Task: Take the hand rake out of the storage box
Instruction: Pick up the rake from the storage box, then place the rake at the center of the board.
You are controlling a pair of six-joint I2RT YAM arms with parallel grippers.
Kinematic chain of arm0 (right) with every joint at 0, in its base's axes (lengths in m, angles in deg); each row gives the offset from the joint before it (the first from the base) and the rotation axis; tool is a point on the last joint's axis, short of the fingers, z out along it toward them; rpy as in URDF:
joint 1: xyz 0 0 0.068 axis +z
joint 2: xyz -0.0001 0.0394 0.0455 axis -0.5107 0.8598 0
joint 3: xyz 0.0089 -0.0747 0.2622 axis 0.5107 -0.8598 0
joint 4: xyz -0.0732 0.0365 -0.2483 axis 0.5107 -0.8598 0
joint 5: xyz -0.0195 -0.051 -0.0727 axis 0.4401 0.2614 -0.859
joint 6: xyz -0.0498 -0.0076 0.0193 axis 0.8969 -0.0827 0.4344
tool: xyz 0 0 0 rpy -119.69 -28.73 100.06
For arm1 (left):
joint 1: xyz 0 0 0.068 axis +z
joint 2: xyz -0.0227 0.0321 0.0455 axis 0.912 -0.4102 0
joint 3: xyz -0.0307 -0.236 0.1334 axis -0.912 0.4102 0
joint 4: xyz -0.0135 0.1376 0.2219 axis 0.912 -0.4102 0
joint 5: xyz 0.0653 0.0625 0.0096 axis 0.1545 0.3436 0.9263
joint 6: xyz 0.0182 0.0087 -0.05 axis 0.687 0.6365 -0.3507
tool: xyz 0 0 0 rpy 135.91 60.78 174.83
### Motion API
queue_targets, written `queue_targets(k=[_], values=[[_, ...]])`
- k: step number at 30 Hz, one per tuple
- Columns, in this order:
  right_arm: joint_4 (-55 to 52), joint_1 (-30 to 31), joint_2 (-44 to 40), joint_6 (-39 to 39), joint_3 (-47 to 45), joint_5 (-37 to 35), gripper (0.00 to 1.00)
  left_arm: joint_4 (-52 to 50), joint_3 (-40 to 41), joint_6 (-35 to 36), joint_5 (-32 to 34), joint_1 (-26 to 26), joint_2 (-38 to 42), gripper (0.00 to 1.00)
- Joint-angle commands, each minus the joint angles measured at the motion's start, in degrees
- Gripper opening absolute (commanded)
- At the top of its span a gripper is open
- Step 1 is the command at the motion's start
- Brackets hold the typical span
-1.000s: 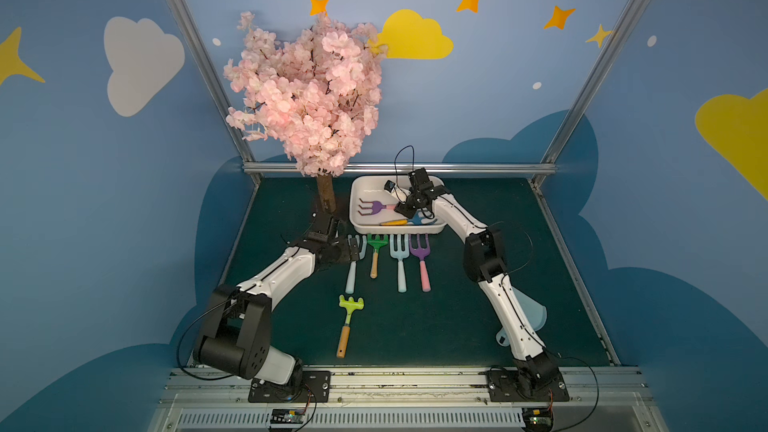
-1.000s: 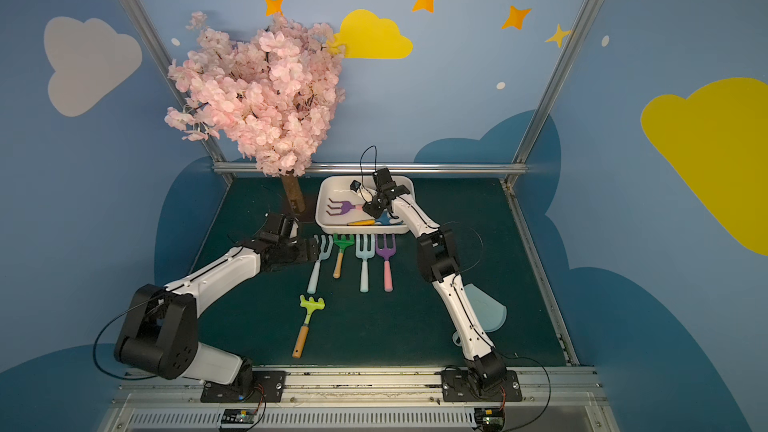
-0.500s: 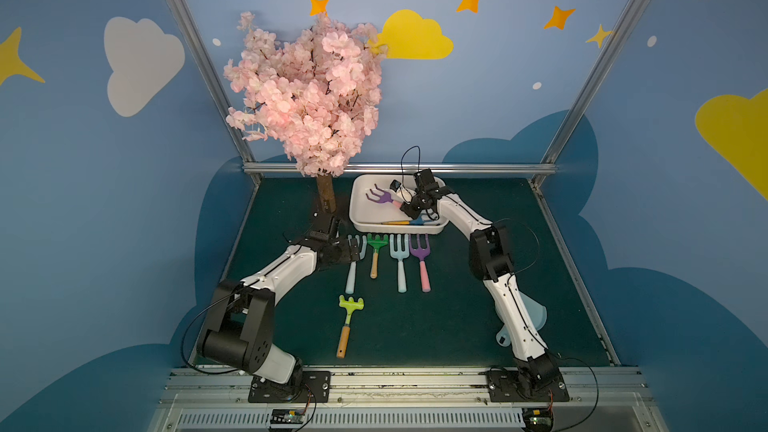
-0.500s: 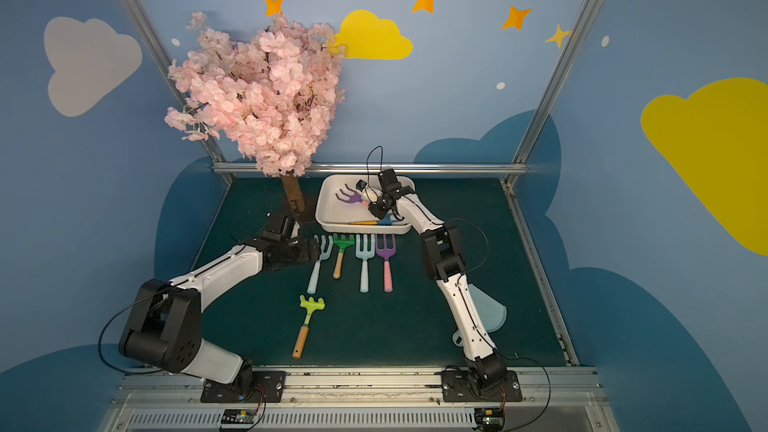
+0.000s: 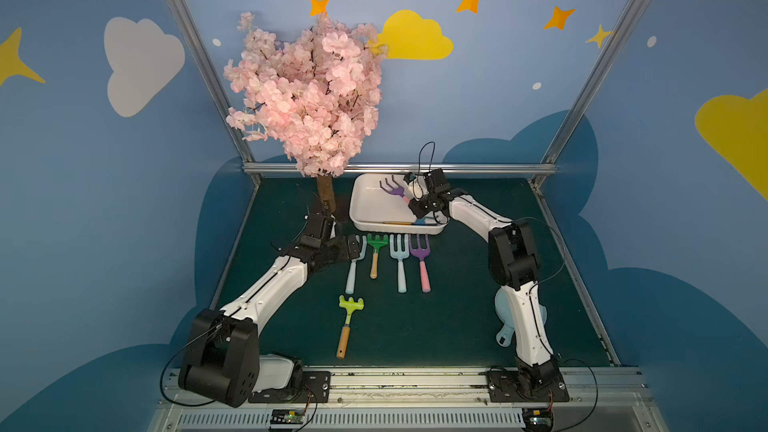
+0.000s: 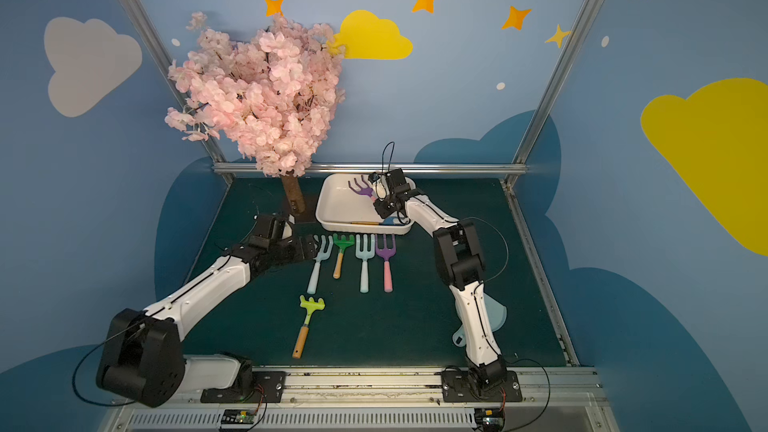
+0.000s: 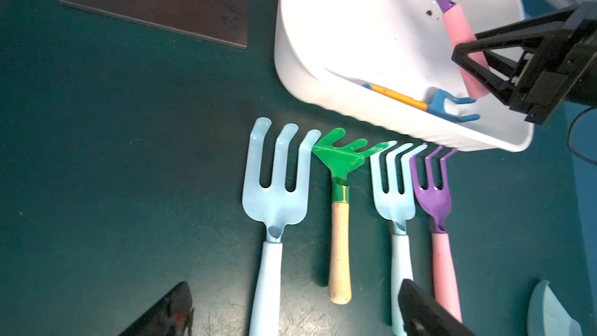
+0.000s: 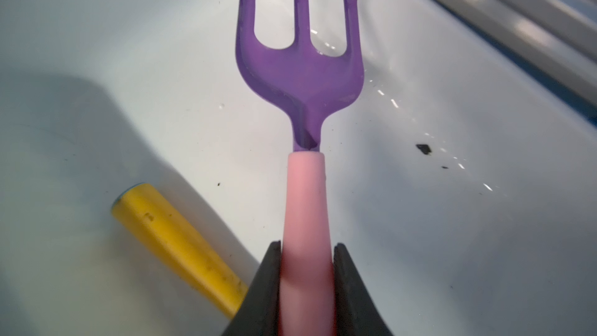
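The white storage box stands at the back of the green mat. My right gripper is shut on the pink handle of a purple hand rake. It holds the rake tilted above the box floor, tines toward the back rim. A second rake with a blue head and yellow handle lies along the box's near wall. My left gripper hangs open over the mat beside a light blue rake, holding nothing.
A row of rakes lies on the mat in front of the box: light blue, green, light blue, purple. A lime rake lies nearer. The blossom tree stands left of the box. A pale blue dish sits behind my right arm.
My right gripper has closed on the pink handle and raised the purple rake off the box floor, its head swinging toward the back. The left arm has shifted a little.
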Motion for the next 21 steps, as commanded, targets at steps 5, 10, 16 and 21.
queue_targets(k=[5, 10, 16, 21], values=[[11.79, 0.42, -19.55, -14.89, -19.27, -7.40, 0.00, 1.80, 3.84, -3.10, -3.03, 0.17, 6.35, 1.00], [13.31, 0.61, -35.78, -23.68, -38.88, -15.67, 0.00, 1.81, 6.29, -3.36, -3.69, 0.02, 10.04, 1.00], [13.45, 0.57, -52.34, -29.48, -60.37, -22.66, 0.00, 1.81, 7.87, -3.06, -4.09, -0.78, 11.98, 1.00], [11.51, 0.66, -57.29, -32.82, -68.46, -22.31, 0.00, 2.00, 9.39, -3.69, -4.61, -1.64, 14.06, 1.00]])
